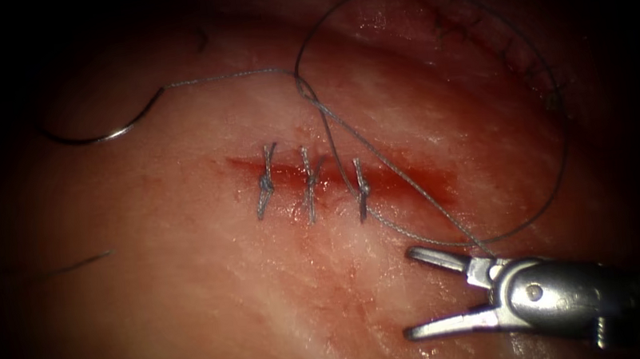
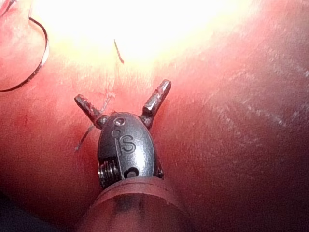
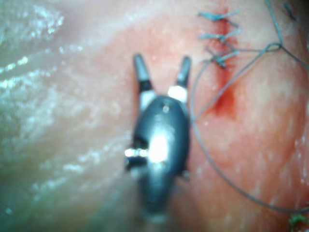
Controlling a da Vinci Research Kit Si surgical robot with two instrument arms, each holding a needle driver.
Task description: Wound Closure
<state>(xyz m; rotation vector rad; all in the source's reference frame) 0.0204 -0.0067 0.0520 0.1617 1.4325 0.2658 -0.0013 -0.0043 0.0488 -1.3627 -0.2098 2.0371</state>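
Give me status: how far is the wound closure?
Done: three knotted stitches cross the cut over its left and middle stretch.

In hand: nothing. The right end effector is open below the cut with the thread running past it. The left end effector is open too. The needle lies free on the tissue, upper left of the cut, thread attached.

Left: the cut's right end, red with fluid, is unstitched.

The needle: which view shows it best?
The endoscope view: the needle lies free on the tissue, upper left of the cut, its thread attached. The left wrist view shows part of its curve.
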